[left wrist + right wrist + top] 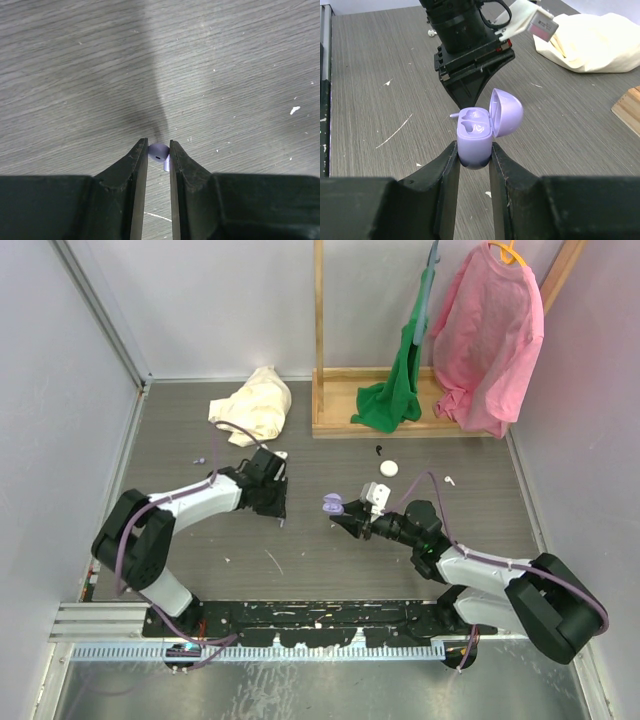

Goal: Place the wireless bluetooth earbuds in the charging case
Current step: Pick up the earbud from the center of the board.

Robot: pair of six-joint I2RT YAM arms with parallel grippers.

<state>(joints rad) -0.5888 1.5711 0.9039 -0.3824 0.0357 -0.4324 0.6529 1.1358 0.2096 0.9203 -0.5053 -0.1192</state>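
Grey table (330, 550) with a wood-grain top fills most of the top view, and it has small white flecks on it. At the far side stands a wooden rack (330, 425) with a flat base and thin posts. A soft pink shirt (490, 335) hangs from it on a hanger, and a green cloth (400, 390) hangs down onto the base. A crumpled cream cloth (255, 405) lies on the table to the left of the rack.

A white tag (540, 25) with a pinkish patch sticks out from the left arm. Any writing on it is too blurred to read.

The right gripper (473, 150) has black fingers. They are closed on the lower body of the charging case (475, 137) and hold it upright above the table, near the middle. The case is smooth, round lilac plastic. Its domed lid (506, 112) is tipped back on its hinge, so the case is open. Two shaped hollows show in the top of the body.

The left gripper (158, 147) points down to the left of the case. Its black fingers are pinched on a small lilac earbud (159, 152), just over the table top. The rounded end of it shows, with a tiny dark slot in it, and so does part of the thin stem.

A little white disc (388, 468) lies on the table beyond the case. It may be a cap or a sticker.
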